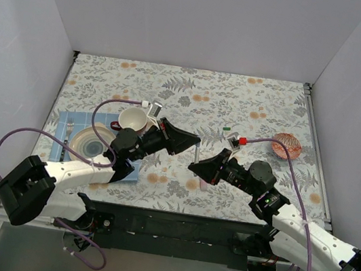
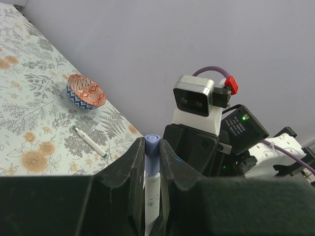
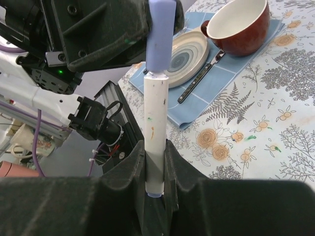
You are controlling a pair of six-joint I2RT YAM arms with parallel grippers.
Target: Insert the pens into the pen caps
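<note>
Surface: floral tablecloth point(image 1: 241, 97), pale walls around.
Left gripper point(image 2: 151, 150): mine, clenched on the lilac cap point(image 3: 161, 34).
Right gripper point(image 3: 155, 157): grasping the white pen point(image 3: 156, 128) low on its barrel.
Pen: held between both grippers, long axis upright, cap end up.
Left wrist only: patterned bowl point(image 2: 86, 92), loose pen point(image 2: 91, 141) nearby.
Right wrist only: mug point(image 3: 241, 27), plate point(image 3: 187, 54), fork point(image 3: 199, 78), blue mat point(image 3: 221, 83).
Top view: most of the pen shows between the grippers.

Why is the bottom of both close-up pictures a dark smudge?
Left wrist view: the left fingers sit too near the lens and blur; the bowl beyond is sharp. Right wrist view: same blurred right fingers, yet the pen is crisp.
</note>
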